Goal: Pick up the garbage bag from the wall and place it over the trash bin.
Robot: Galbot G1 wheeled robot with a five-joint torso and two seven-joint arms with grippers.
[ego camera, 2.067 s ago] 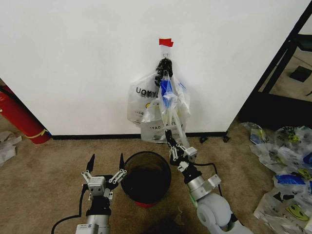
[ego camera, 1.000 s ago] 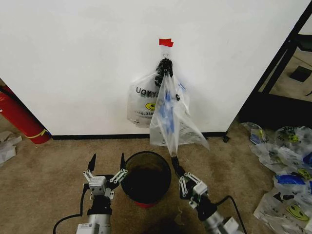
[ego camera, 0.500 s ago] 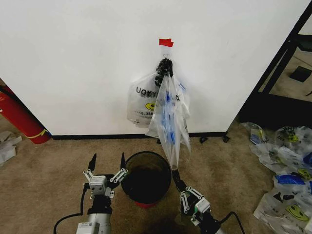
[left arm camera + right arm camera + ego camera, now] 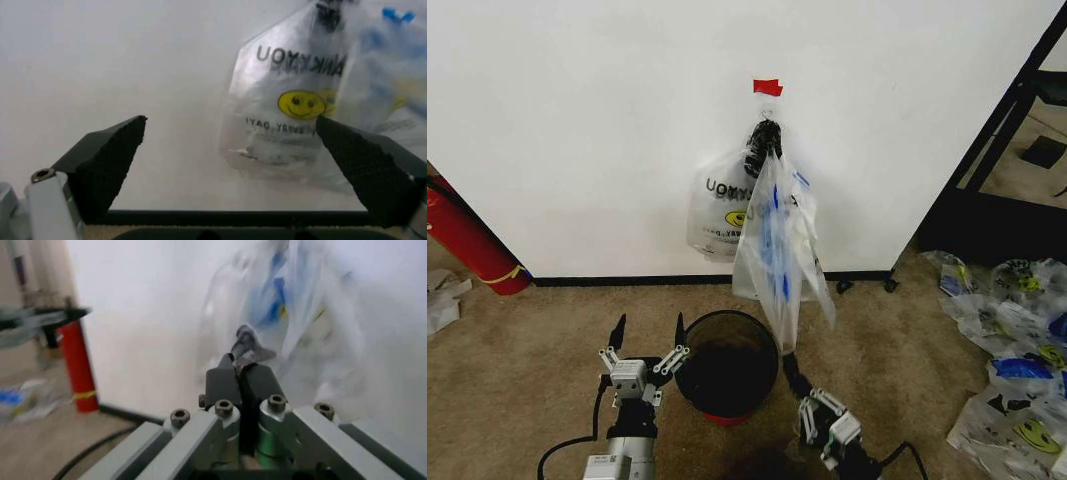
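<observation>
The garbage bag [image 4: 779,255] hangs at the centre of the head view, a thin clear sheet with blue patches, its top caught at the small hook [image 4: 767,128] on the white wall [image 4: 577,120] just below the red tape strip [image 4: 767,87], its lower end drawn down to a point at lower centre. There the right tool [image 4: 789,365] rises from the bottom edge of the frame, clenched on that lower tip; the right wrist view shows its two dark jaws pressed together with a pinch of plastic [image 4: 245,347] held between them. Behind the stretched bag, still on the hook, sits the thicker bundle of smiley bags [image 4: 722,215] with its black knot [image 4: 760,140]. The trash bin [image 4: 727,362], dark-sided with a red base, stands on the carpet at lower centre, just left of the right tool and the bag's tip, with no liner over its rim. The left tool [image 4: 647,335] waits at lower left beside the bin, jaws spread wide and holding nothing; its wrist view looks between the open jaws at the smiley bundle [image 4: 293,115]. As a judgement, the grasp is made but the bag is not yet free of the hook, so pulling it off, opening it and fitting it over the bin rim are all left to do.
</observation>
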